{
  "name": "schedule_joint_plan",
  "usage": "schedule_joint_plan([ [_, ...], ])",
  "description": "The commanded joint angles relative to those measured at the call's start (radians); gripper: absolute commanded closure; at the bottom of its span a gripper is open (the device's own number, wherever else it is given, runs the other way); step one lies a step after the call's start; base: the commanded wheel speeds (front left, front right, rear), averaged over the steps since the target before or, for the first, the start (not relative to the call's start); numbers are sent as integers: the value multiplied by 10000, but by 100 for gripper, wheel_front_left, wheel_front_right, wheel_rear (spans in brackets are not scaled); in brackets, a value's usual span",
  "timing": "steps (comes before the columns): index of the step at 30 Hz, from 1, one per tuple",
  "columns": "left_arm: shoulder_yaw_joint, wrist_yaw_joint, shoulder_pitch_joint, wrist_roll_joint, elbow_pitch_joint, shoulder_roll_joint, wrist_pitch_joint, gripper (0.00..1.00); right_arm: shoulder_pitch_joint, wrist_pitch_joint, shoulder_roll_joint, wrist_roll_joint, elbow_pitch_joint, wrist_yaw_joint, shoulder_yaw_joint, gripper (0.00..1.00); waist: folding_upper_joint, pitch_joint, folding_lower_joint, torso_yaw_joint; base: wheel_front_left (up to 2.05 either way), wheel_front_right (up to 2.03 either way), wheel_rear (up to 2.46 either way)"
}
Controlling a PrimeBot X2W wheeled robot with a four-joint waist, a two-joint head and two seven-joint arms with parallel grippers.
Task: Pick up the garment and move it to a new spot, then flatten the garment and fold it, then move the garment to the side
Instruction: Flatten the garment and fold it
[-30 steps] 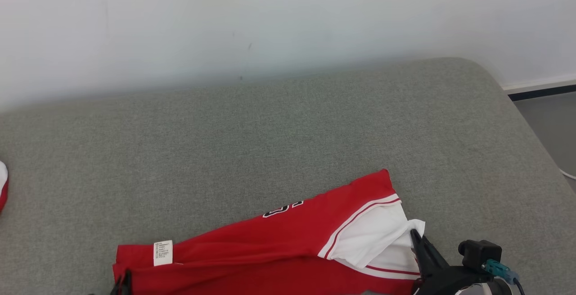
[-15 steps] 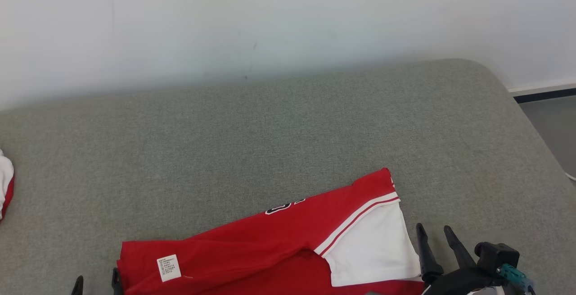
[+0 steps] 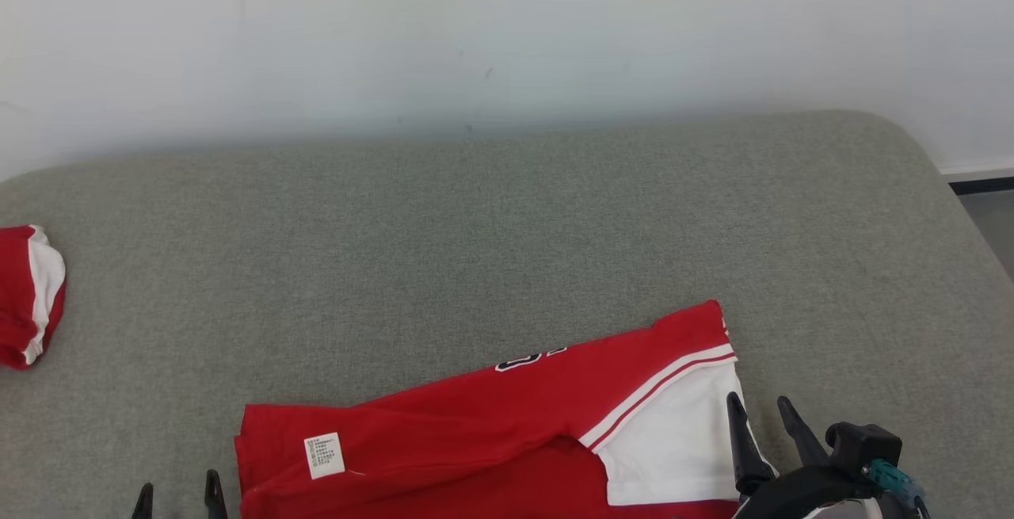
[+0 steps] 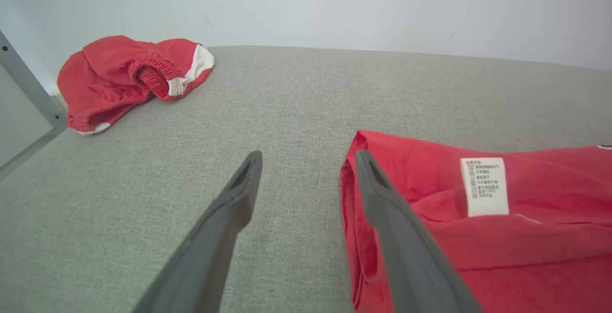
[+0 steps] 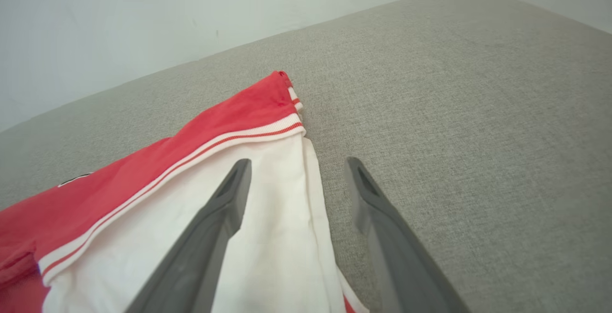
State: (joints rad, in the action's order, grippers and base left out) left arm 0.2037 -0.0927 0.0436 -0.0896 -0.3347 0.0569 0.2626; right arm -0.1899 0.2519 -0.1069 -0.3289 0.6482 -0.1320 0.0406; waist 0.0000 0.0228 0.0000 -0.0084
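Grey fabric-covered bed (image 3: 507, 226) is spanning the frame. Red-and-white cotton garment (image 3: 491, 432) is lying flat at lower centre. Crumpled red-and-white cloth bundle (image 3: 28, 293) is sitting at the left edge. Right gripper (image 3: 759, 402) is hovering at the garment's white end, fingers parted and empty. Left gripper (image 3: 178, 487) is gaping at the garment's left edge, holding nothing.

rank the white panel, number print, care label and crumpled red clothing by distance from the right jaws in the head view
1. white panel, right at the right gripper, one of its jaws over it
2. number print, to the left and slightly farther back
3. care label, further left
4. crumpled red clothing, far left
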Motion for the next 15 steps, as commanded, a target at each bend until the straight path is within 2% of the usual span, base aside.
schedule_joint_plan([
  [1, 6, -15, -3, 67, 52, -34, 30, 0, -182, 50, 63, 84, 56, 25, -41, 0, 0, 146, 0, 145, 0, 0, 0],
  [15, -132, -166, -466, 57, 8, -67, 30, 0, -855, -558, 176, 781, 1308, 25, -567, 0, 0, 675, 0, 591, 0, 0, 0],
])
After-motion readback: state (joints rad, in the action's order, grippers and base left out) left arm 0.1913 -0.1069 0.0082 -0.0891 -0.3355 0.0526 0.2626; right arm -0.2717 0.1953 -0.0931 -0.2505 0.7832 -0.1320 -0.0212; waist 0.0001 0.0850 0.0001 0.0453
